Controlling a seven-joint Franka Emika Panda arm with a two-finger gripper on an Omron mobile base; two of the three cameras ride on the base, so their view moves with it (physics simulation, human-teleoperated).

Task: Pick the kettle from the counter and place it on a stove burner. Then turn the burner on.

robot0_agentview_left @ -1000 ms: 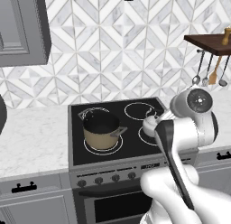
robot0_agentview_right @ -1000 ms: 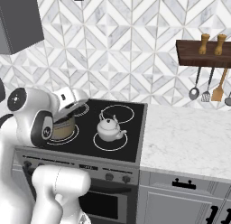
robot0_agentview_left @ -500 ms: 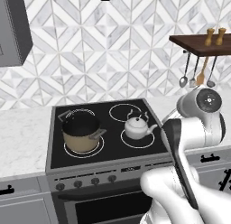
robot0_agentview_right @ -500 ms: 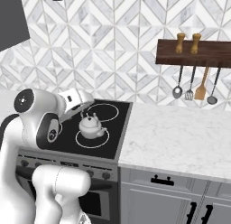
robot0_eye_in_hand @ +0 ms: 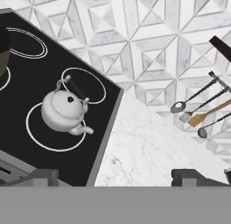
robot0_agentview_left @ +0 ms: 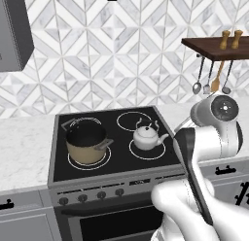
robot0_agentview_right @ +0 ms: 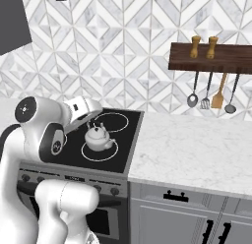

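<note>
- The kettle (robot0_agentview_left: 146, 137) sits upright inside the front-right stove burner (robot0_agentview_left: 147, 148) ring on the black cooktop (robot0_agentview_left: 58, 167) — free of the gripper (robot0_eye_in_hand: 115, 175), so by my reading the placing step is done.
- The jaws stand wide open with nothing between them, hovering above the pale surface (robot0_eye_in_hand: 144, 151) just beside the cooktop's right edge.
- Kettle spout points toward the surface side; a good central seat for heating.
- The tan pot (robot0_agentview_left: 86, 146) occupies the front-left ring, which likely explains the burner chosen.
- What remains is the burner knob — the knobs (robot0_agentview_left: 101, 195) line the stove's front panel.
- No brand, label or readable writing anywhere.
</note>
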